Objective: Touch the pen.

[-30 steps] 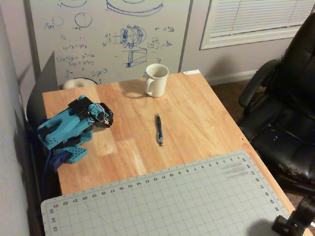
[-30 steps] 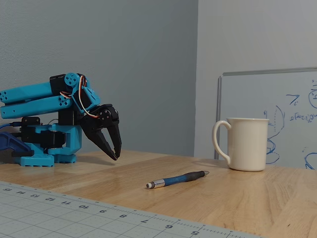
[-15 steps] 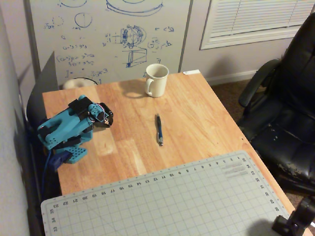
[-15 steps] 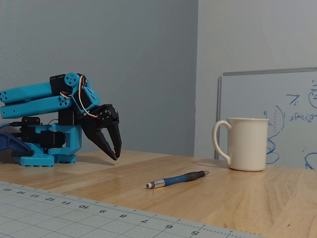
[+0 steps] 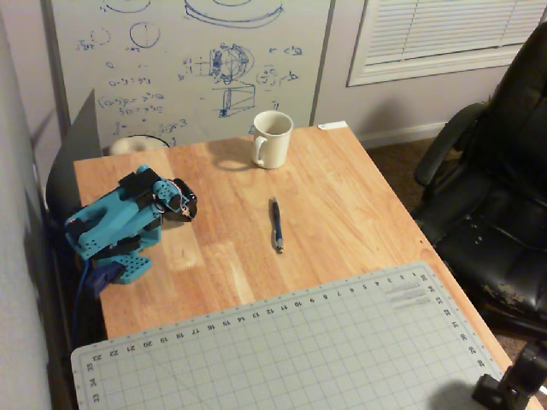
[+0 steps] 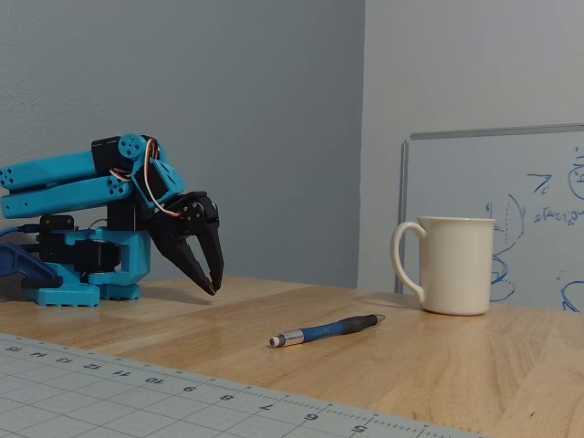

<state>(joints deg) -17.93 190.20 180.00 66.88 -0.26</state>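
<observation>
The dark blue pen (image 5: 276, 224) lies flat on the wooden table (image 5: 342, 196), its silvery clicker end toward the cutting mat. In the fixed view the pen (image 6: 328, 330) lies between the arm and the mug. The blue arm is folded at the table's left side. My black gripper (image 5: 185, 206) points down with its tips together, empty, just above the wood. In the fixed view my gripper (image 6: 212, 288) hangs well to the left of the pen and does not touch it.
A white mug (image 5: 273, 138) stands upright behind the pen; it also shows in the fixed view (image 6: 453, 265). A grey cutting mat (image 5: 299, 350) covers the table's front. A whiteboard (image 5: 188, 60) leans at the back. A black office chair (image 5: 496, 196) stands to the right.
</observation>
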